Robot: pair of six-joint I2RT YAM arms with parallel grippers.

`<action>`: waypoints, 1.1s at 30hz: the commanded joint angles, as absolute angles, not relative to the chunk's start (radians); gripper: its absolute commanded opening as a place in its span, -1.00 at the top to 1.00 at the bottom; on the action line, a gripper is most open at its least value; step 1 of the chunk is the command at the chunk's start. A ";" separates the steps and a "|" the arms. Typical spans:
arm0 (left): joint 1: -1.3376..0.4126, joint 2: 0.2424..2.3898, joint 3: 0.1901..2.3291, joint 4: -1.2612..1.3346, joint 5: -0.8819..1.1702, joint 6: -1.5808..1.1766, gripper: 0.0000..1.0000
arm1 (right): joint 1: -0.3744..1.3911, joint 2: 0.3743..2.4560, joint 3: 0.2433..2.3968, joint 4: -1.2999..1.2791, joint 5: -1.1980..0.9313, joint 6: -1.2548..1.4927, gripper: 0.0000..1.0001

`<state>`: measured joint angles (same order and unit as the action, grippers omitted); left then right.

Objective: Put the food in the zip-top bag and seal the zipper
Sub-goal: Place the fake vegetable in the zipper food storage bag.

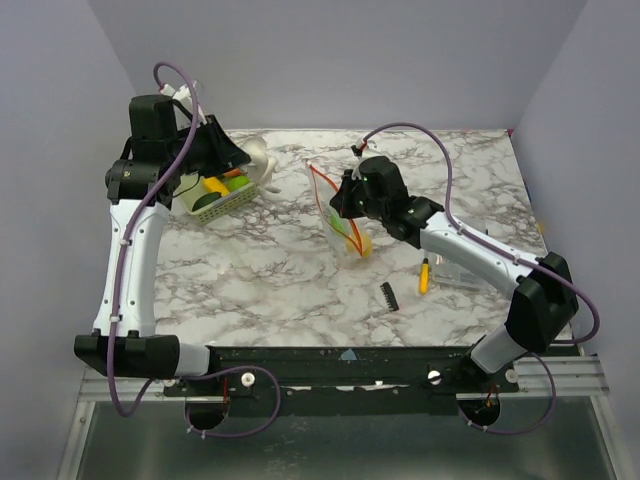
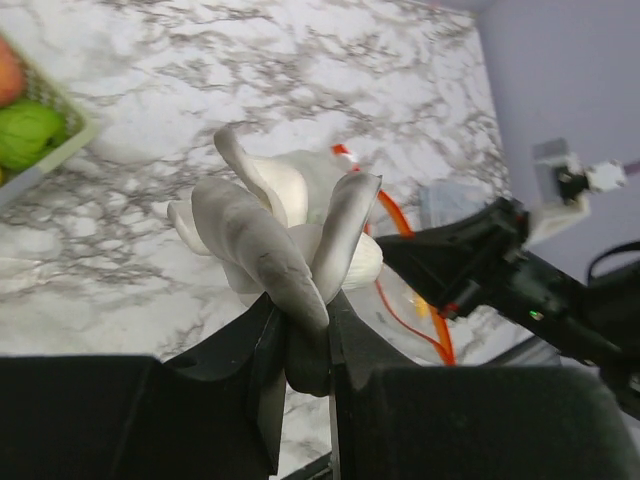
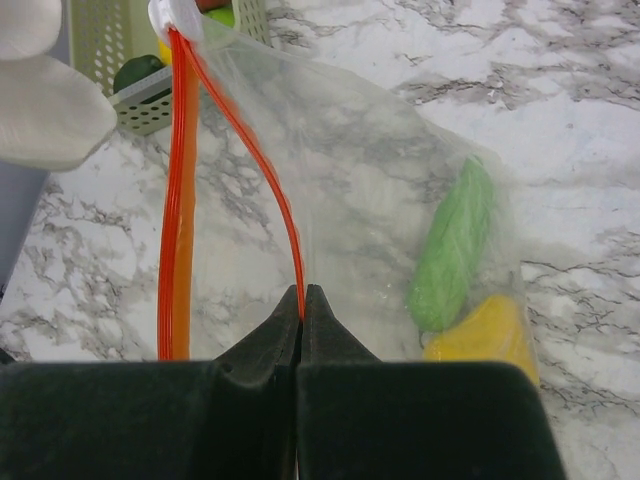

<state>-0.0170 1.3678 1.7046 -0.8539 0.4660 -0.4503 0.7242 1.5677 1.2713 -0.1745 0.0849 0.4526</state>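
Whitish toy food [image 2: 272,215] — pinched between jaws

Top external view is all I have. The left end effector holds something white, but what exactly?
Observer: The left end effector is shut on a whitish toy vegetable with curled leaves, pinched at its base.
Operator: Does the right one hold the bag?
Observer: Yes, the right end effector is shut on one side of the red-orange zipper strip of the clear floppy plastic bag; the other side stands apart.
Operator: What is inside?
Observer: A green elongated toy vegetable and a yellow toy fruit.
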 commanded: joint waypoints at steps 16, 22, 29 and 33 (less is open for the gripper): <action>-0.209 1.214 1.570 -0.378 0.742 -0.817 1.00 | 0.713 1.580 1.312 -0.164 0.017 0.681 0.99; -0.225 1.179 1.340 -0.157 0.734 -0.927 1.00 | 0.678 1.557 1.267 -0.099 -0.086 0.842 0.99; -0.247 1.168 1.181 -0.072 0.719 -0.964 1.00 | 0.636 1.535 1.219 -0.026 -0.116 0.964 0.99; -0.266 1.167 1.135 -0.097 0.718 -0.955 1.00 | 0.629 1.535 1.212 0.021 -0.129 0.978 0.99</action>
<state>-0.2466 1.1938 1.1683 -0.1474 0.7097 -0.9455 0.6292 1.5745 1.2270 -0.0719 -0.0822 0.9222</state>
